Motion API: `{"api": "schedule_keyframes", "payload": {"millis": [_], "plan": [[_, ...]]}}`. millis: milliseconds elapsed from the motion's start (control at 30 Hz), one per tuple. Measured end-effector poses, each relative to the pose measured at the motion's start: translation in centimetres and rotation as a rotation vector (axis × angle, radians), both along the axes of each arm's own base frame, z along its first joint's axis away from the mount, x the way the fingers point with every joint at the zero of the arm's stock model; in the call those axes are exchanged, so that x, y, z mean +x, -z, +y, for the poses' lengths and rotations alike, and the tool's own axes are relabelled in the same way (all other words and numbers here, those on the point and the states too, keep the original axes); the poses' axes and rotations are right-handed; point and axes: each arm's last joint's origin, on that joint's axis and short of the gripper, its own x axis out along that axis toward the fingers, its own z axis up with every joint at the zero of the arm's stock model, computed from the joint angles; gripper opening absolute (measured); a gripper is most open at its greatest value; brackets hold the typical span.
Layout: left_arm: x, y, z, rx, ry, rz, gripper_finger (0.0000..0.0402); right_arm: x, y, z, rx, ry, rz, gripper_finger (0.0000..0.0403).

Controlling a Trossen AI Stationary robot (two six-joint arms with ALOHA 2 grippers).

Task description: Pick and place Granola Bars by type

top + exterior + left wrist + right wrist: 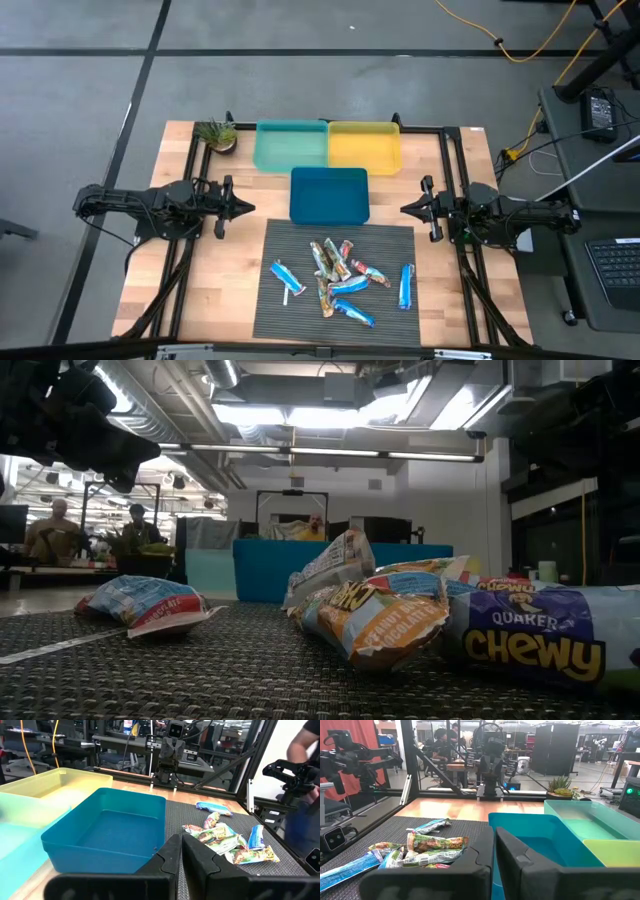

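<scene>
No bar has been picked up yet: the granola bars [335,275] lie in a heap on the dark mat [275,310], and the left hand [243,208] and right hand [408,208], both pressed together and empty, must open and reach down.

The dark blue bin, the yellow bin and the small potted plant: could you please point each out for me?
dark blue bin [329,195]: high view, middle of its floor.
yellow bin [364,147]: high view, middle of its floor.
small potted plant [217,134]: high view, its green leaves.
</scene>
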Motion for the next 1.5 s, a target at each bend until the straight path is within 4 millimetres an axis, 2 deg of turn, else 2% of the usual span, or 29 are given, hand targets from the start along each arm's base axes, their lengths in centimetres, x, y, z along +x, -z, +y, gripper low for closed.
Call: {"api": "schedule_keyframes", "payload": {"millis": [267,467,733,1000,1233,1500], "plan": [[0.0,-0.01,0.0,0.0,0.0,0.0,0.0009,0.0,0.01,0.0,0.0,0.0,0.0,0.0021],[0.0,-0.01,0.0,0.0,0.0,0.0,0.0013,0.0,0.01,-0.01,-0.218,0.007,-0.015,0.0021],[0.0,-0.01,0.0,0.0,0.0,0.0,0.0012,0.0,0.01,0.0,-0.246,0.007,-0.017,0.0021],[0.0,0.0,0.0,0.0,0.0,0.0,0.0009,-0.02,-0.45,-0.04,-0.105,0.016,-0.054,0.0021],[0.0,0.0,0.0,0.0,0.0,0.0,0.0008,-0.04,-0.72,-0.07,0.092,0.02,-0.07,0.0021],[0.0,0.0,0.03,0.025,-0.007,0.001,0.0013,-0.03,-0.7,-0.08,0.186,0.015,-0.062,0.0021]]}}
